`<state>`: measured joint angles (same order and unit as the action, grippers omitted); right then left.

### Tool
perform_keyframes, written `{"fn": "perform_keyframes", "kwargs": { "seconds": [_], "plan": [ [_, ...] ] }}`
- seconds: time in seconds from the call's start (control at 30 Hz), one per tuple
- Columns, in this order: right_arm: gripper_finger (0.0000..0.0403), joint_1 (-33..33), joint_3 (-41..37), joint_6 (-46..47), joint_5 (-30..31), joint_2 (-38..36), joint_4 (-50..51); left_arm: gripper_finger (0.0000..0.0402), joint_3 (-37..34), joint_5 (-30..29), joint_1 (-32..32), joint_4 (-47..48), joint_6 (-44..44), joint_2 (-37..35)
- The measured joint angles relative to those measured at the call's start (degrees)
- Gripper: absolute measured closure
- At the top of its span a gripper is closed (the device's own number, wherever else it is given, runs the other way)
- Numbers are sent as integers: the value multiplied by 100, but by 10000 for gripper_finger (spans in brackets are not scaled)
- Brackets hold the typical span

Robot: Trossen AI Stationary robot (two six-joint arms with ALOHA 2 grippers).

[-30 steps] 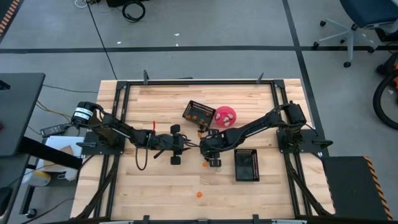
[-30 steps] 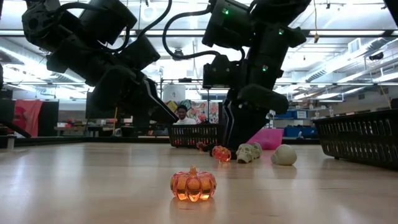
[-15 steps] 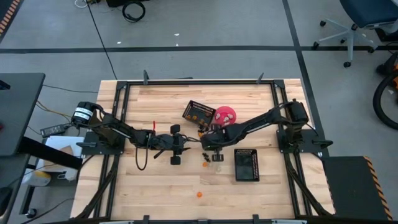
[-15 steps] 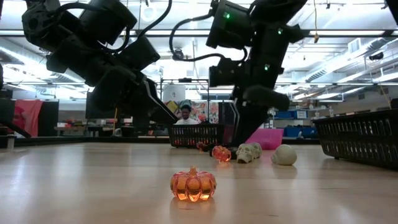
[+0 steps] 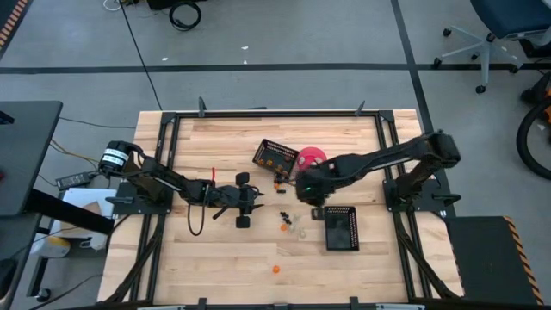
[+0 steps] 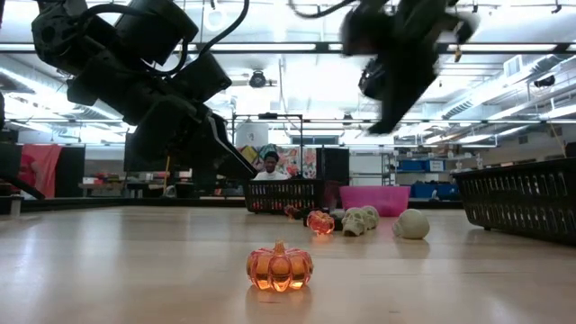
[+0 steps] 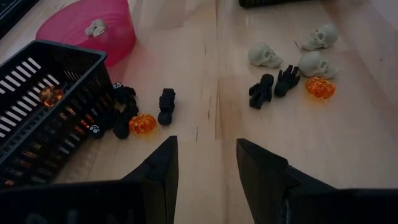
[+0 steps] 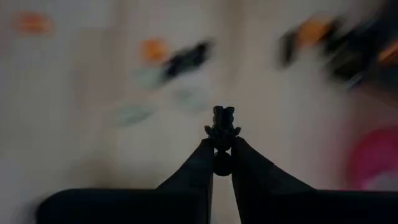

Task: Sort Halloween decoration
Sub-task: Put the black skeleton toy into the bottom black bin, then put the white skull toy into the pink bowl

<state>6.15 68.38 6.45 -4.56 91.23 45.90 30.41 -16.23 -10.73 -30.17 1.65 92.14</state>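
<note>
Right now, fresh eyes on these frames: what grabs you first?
The right gripper, lifted above the table's middle near the pink bowl, is shut on a small black trinket. In the low view a glowing orange pumpkin sits alone up front on the wood, with pale skulls farther back. The left gripper waits open, low over the table, facing a black mesh basket with loose trinkets beside it.

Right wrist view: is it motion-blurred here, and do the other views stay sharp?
Right wrist view: tabletop smeared, only the right gripper shut on a black trinket reads clearly. Low view: that arm blurred overhead, the near orange pumpkin crisp and glowing. Left wrist view: sharp, the skulls distinct. High view: evenly lit.
</note>
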Motion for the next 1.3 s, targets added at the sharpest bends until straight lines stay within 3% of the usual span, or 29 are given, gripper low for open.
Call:
{"fn": "perform_keyframes", "kwargs": {
  "seconds": [0.13, 0.27, 0.57, 0.8, 1.03, 1.3],
  "plan": [
    [349, 60, 7, 1281, -1044, -437, 1088, 265, 0, 0, -2, 0, -2, 0],
    [335, 294, 7, 1894, -1257, -406, 1735, 265, 0, 0, 0, -2, -2, 0],
    [294, 494, -2, 1880, -1799, 409, 1912, 265, 0, 0, 0, -2, -2, 2],
    [245, 240, 135, 1818, -2213, 523, 2038, 265, 0, 0, -1, -2, -2, 2],
    [245, 462, 1013, 1573, -545, 534, 1812, 265, 0, 0, 31, -55, -2, 2],
    [245, 981, 1321, 572, 248, 1286, 741, 265, -2, 0, 31, -131, -3, 2]
  ]
}}
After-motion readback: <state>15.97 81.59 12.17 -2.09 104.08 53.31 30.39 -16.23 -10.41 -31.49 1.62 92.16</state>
